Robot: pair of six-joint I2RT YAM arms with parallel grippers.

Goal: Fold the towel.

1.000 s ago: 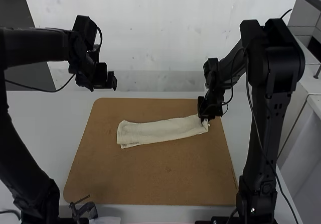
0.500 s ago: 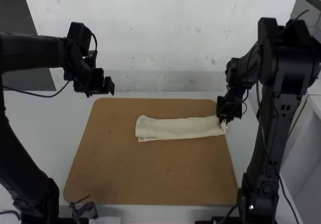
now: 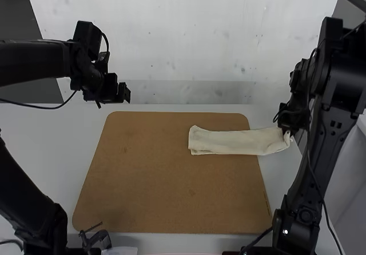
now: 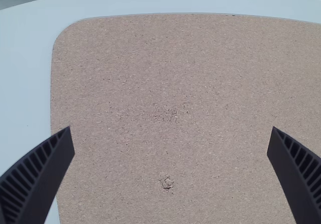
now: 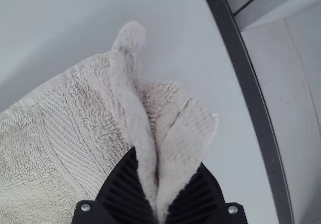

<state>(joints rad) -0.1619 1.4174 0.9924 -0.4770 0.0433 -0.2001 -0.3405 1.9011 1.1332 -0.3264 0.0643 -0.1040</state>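
In the high view the cream towel (image 3: 234,141) lies as a long folded strip, partly on the brown board and partly past its right edge. My right gripper (image 3: 287,130) holds its right end. The right wrist view has the towel (image 5: 55,133) pinched up into a ridge, with the right gripper (image 5: 159,199) shut on that end. My left gripper (image 3: 126,93) hangs beyond the board's far left corner, away from the towel. Seen in the left wrist view, the left gripper (image 4: 170,174) has its fingers wide apart over bare board.
The brown board (image 3: 171,192) covers the middle of the white table (image 3: 34,135). A small dark clamp-like item (image 3: 97,239) sits at the near left edge. Past the table's dark edge (image 5: 256,93) at the right are light panels.
My right gripper has moved to the right, dragging the towel along so that its held end now lies beyond the board. The left arm has shifted only slightly.
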